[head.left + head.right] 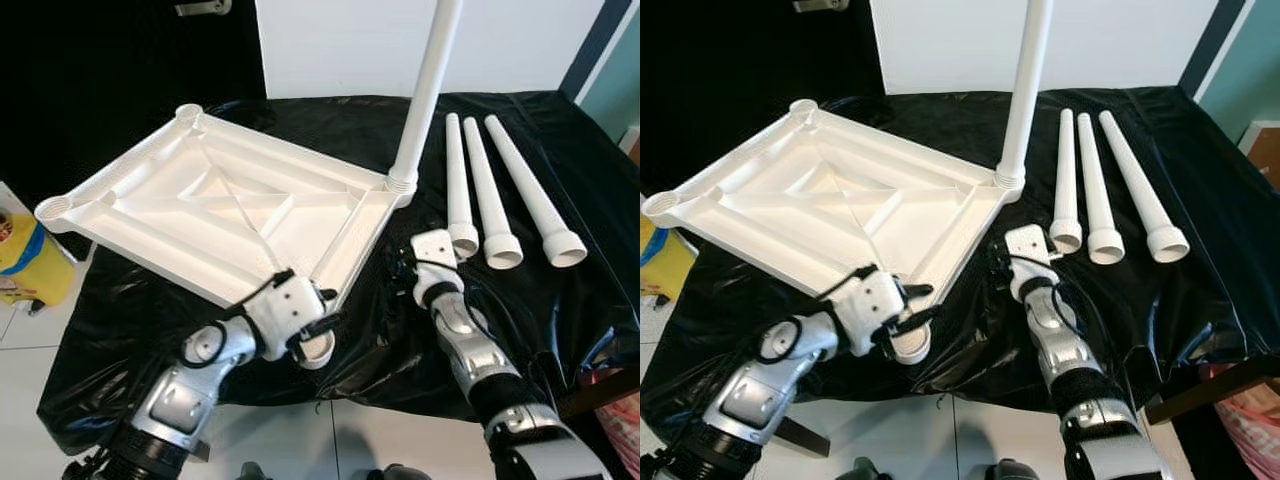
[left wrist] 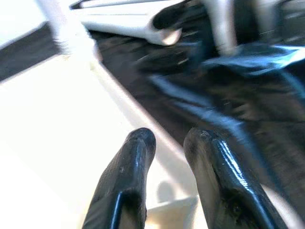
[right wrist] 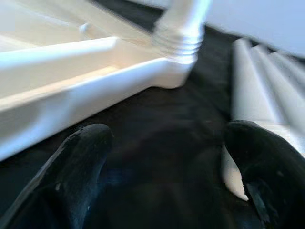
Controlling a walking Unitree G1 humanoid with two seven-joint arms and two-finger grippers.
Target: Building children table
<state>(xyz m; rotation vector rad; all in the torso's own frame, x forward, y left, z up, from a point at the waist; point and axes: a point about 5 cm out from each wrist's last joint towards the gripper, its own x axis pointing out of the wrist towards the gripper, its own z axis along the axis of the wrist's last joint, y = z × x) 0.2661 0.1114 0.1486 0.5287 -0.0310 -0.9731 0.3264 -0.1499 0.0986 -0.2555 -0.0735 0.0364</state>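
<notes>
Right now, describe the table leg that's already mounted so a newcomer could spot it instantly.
Start at the black-covered table, where the white tabletop lies upside down with round sockets at its corners. At its far right corner, past the right gripper, the mounted leg stands upright in its socket. The three loose legs beside it lie flat on the cloth; it is the one standing.

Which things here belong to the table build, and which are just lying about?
Job:
- upturned white tabletop
- leg already screwed into its corner
- three loose legs on the black sheet
- left claw at the near corner socket
- right claw, open, near the loose legs

Lying about:
- yellow container
- pink bag
</notes>
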